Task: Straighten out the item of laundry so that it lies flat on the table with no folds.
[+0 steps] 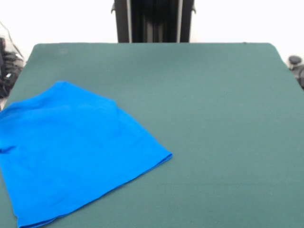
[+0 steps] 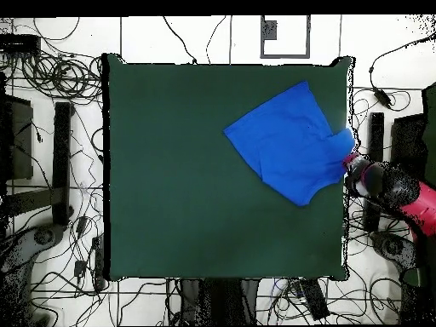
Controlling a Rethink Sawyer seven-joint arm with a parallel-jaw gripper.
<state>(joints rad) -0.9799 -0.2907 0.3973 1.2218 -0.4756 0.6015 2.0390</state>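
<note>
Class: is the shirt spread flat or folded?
Mostly spread: the shirt lies flat, but its edge at the table side looks bunched.

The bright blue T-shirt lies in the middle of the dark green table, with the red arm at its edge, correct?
Not the middle. The overhead view shows the bright blue T-shirt at one side of the dark green table, reaching its edge, where the red arm comes in.

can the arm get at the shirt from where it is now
Probably yes: in the overhead view the arm comes in over the table edge right beside the blue shirt, with nothing between them. Its gripper is visible at the shirt's edge.
</note>
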